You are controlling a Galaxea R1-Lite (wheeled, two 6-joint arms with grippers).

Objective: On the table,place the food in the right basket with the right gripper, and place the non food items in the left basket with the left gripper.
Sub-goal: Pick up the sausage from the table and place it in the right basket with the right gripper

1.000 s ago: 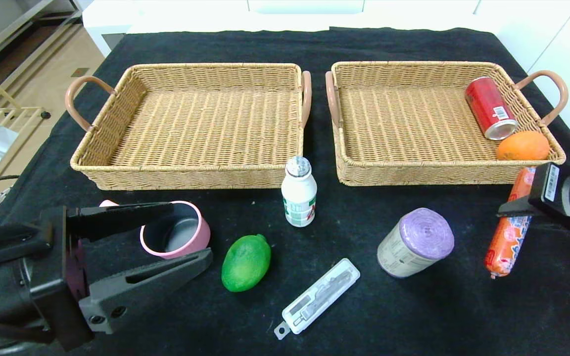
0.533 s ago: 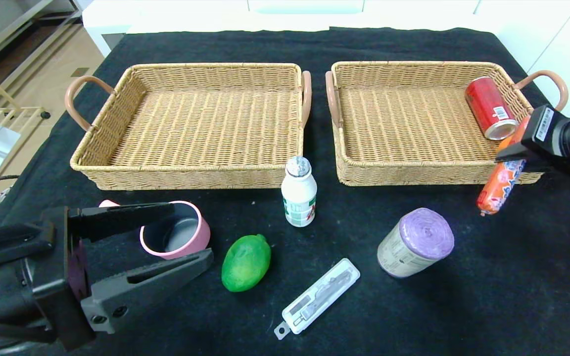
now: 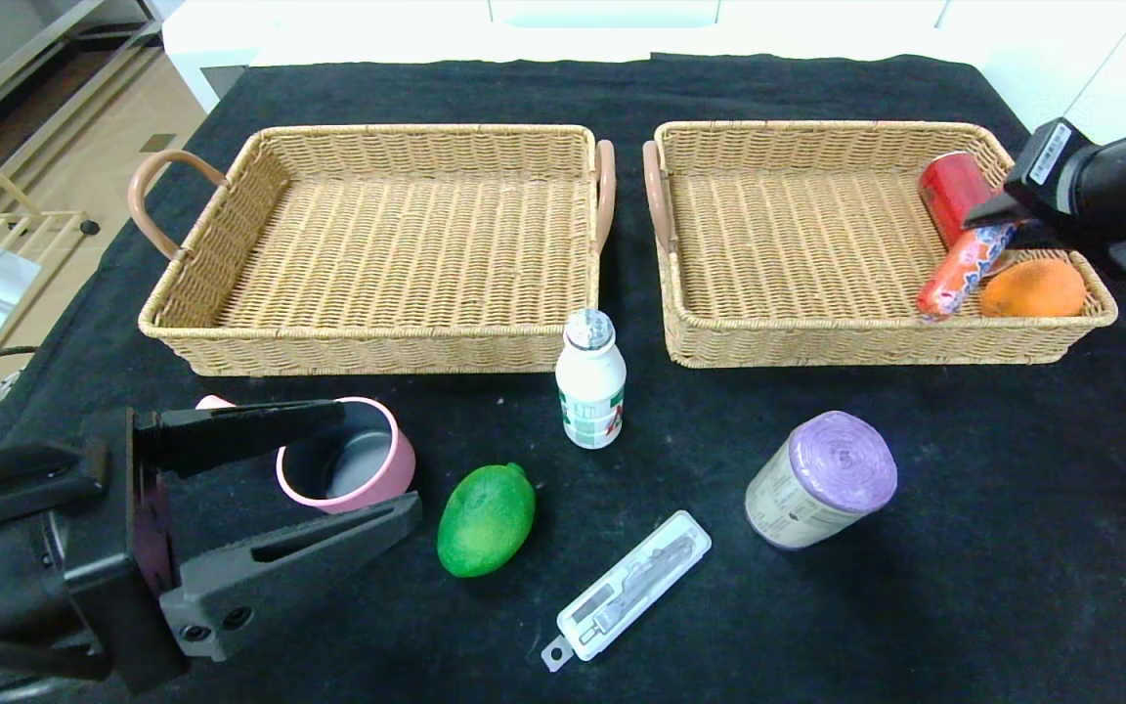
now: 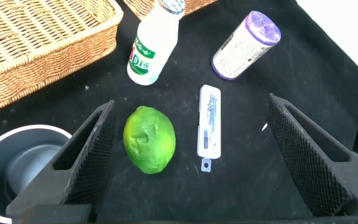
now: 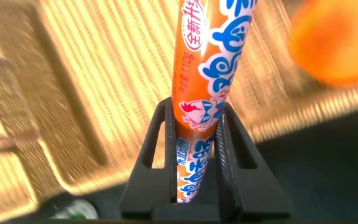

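Note:
My right gripper (image 3: 998, 210) is shut on an orange sausage stick (image 3: 959, 269), which hangs tilted over the right basket (image 3: 817, 342) beside a red can (image 3: 949, 186) and an orange (image 3: 1032, 288). In the right wrist view the sausage (image 5: 210, 68) is clamped between the fingers of the gripper (image 5: 196, 109). My left gripper (image 3: 377, 460) stays open well above the table at the front left, by a pink cup (image 3: 343, 464). Between its fingers (image 4: 98, 143) the left wrist view shows a green lime (image 4: 149, 139) and a clear tool case (image 4: 209, 121) lying on the cloth. The left basket (image 3: 368, 347) holds nothing.
A white milk bottle (image 3: 590, 381) stands in front of the gap between the baskets. A purple-topped roll (image 3: 822, 479) lies on the black cloth to the front right. Both baskets have curved handles (image 3: 148, 196) at their ends.
The right gripper has lifted the sausage from the cloth and carried it up and back over the right basket's near right corner. The left arm has not moved.

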